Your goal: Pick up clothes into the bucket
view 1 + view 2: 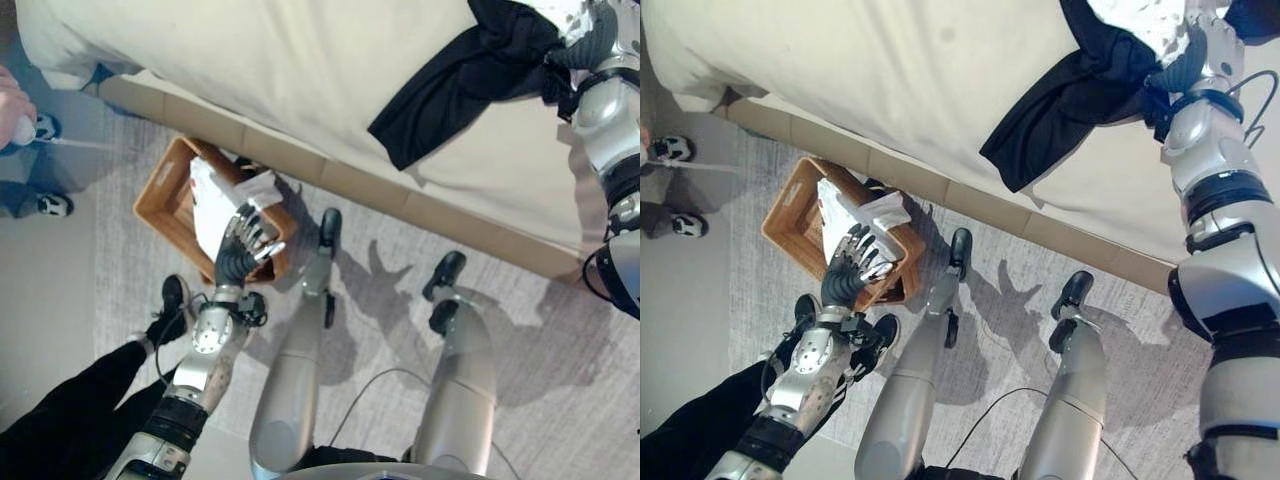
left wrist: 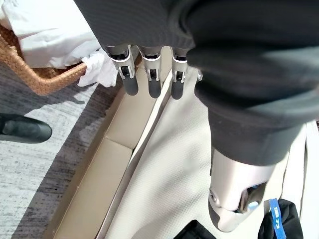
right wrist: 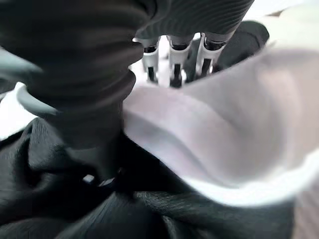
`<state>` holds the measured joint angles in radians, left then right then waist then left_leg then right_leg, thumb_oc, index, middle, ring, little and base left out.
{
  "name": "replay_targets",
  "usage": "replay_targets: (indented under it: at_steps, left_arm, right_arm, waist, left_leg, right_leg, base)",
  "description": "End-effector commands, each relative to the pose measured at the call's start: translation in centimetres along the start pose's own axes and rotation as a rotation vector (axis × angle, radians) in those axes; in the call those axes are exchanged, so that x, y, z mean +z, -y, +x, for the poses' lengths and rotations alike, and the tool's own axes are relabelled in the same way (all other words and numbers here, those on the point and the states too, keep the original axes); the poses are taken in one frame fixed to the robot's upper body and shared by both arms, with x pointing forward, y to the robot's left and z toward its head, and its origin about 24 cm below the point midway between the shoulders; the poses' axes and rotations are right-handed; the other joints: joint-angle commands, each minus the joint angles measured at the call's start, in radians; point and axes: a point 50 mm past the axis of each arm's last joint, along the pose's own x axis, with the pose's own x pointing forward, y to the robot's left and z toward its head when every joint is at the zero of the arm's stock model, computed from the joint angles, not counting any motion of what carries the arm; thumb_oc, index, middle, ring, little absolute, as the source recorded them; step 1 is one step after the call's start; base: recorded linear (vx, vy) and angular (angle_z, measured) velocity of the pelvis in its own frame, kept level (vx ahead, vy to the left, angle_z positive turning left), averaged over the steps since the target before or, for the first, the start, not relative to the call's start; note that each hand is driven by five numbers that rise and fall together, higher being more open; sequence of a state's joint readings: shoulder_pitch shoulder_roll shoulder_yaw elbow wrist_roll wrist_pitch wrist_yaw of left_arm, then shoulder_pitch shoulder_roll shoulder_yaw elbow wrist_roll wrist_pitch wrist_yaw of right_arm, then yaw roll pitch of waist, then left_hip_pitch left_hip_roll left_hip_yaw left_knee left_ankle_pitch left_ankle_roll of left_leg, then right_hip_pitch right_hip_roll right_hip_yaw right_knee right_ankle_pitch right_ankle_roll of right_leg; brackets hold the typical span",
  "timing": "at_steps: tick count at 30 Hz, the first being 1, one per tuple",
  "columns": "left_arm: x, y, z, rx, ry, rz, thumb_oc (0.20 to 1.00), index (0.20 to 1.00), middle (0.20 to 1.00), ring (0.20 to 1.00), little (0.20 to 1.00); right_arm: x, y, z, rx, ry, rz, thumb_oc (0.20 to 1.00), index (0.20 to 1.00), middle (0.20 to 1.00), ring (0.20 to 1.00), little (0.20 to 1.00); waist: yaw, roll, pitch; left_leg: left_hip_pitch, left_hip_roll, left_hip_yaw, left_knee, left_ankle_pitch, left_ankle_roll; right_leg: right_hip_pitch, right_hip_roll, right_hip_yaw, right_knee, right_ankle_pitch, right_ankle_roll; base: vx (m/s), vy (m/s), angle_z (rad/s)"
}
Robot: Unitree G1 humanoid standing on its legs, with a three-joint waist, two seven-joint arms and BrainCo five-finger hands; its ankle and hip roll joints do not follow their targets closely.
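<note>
White cloth [image 1: 215,205] already fills the basket [image 1: 165,190] beside the bed [image 1: 300,70]; my left hand [image 1: 245,240] hovers slack-fingered. My right hand [image 1: 1185,65] is buried in the black garment [image 1: 465,75], grip unclear.

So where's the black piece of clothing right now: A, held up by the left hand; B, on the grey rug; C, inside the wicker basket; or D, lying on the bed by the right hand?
D: the black garment lies spread on the bed with the right hand at its upper end, while the left hand hangs over the basket, which holds white cloth.
</note>
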<state>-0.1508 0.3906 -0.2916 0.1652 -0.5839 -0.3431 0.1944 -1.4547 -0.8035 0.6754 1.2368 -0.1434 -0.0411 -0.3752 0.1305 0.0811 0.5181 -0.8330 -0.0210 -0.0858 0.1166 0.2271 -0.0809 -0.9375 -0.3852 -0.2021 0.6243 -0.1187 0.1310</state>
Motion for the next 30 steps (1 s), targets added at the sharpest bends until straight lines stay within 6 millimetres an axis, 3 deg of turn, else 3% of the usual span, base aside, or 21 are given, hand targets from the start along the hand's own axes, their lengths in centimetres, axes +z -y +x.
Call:
replay_targets:
  at_steps: [1,9,10,15,21,25,29,30]
  left_arm:
    - [1.4,0.2,0.0,0.010,0.086,-0.042,1.000,1.000,1.000,1.000,1.000]
    - [0.5,0.2,0.2,0.018,0.047,-0.008,1.000,1.000,1.000,1.000,1.000]
    - [0.2,0.2,0.3,0.018,0.036,0.009,1.000,1.000,1.000,1.000,1.000]
    - [-0.4,-0.3,0.2,0.044,0.005,0.032,1.000,1.000,1.000,1.000,1.000]
    - [-1.2,-1.3,-0.3,0.084,-0.038,0.087,1.000,1.000,1.000,1.000,1.000]
    - [-1.5,-1.9,-0.6,0.083,-0.058,0.135,1.000,1.000,1.000,1.000,1.000]
    - [-1.9,-2.5,-1.3,0.086,-0.081,0.137,1.000,1.000,1.000,1.000,1.000]
    - [-2.0,-2.6,-1.5,0.079,-0.086,0.128,1.000,1.000,1.000,1.000,1.000]
  right_arm:
    - [0.9,1.1,0.4,-0.016,0.052,0.018,0.200,0.200,0.200,0.200,0.200]
    - [1.9,-3.1,-1.7,0.095,0.104,0.153,0.200,0.200,0.200,0.200,0.200]
    - [2.2,-4.3,-2.5,0.123,0.121,0.193,0.200,0.200,0.200,0.200,0.200]
    - [3.7,-6.8,-4.9,0.166,0.189,0.328,0.200,0.200,0.200,0.200,0.200]
    - [4.6,-7.5,-7.8,0.168,0.271,0.490,0.200,0.200,0.200,0.200,0.200]
    - [4.7,-7.6,-9.6,0.195,0.344,0.491,0.200,0.200,0.200,0.200,0.200]
    - [5.2,-7.2,-9.5,0.217,0.397,0.437,0.200,0.200,0.200,0.200,0.200]
    - [5.0,-7.3,-8.8,0.225,0.384,0.392,0.200,0.200,0.200,0.200,0.200]
  waist:
    - [0.007,0.014,0.002]
    - [-0.018,-0.026,0.002]
    - [-0.027,-0.039,0.002]
    - [-0.049,-0.076,0.002]
    - [-0.075,-0.117,0.002]
    - [-0.087,-0.138,-0.011]
    - [-0.089,-0.159,-0.044]
    - [-0.083,-0.159,-0.049]
  left_leg:
    - [-0.001,0.045,0.028,0.067,-0.091,-0.019]
    - [0.098,0.058,0.028,0.073,-0.117,-0.018]
    - [0.136,0.061,0.028,0.069,-0.122,-0.020]
    - [0.235,0.073,0.040,0.061,-0.139,-0.021]
    - [0.374,0.093,0.060,0.067,-0.176,-0.011]
    - [0.464,0.103,0.071,0.059,-0.191,-0.006]
    - [0.504,0.111,0.081,0.048,-0.199,0.002]
    - [0.504,0.109,0.085,0.054,-0.203,0.004]
  right_leg:
    - [0.092,-0.003,0.025,-0.183,0.141,0.072]
    - [0.222,-0.002,-0.005,-0.227,0.162,0.078]
    - [0.268,-0.005,-0.014,-0.250,0.173,0.082]
    - [0.379,0.005,-0.026,-0.300,0.193,0.085]
    - [0.526,0.020,-0.027,-0.352,0.199,0.087]
    - [0.622,0.032,-0.028,-0.395,0.204,0.091]
    - [0.654,0.044,-0.017,-0.430,0.217,0.092]
    - [0.652,0.042,-0.012,-0.429,0.218,0.092]
  base:
    - [0.00,0.000,0.00]
    - [0.00,-0.006,-0.02]
    - [0.00,0.000,0.00]
    - [0.00,0.010,-0.05]
    - [0.04,0.008,-0.17]
    - [0.07,0.008,-0.15]
    - [0.03,0.014,-0.25]
    - [-0.04,0.017,-0.25]
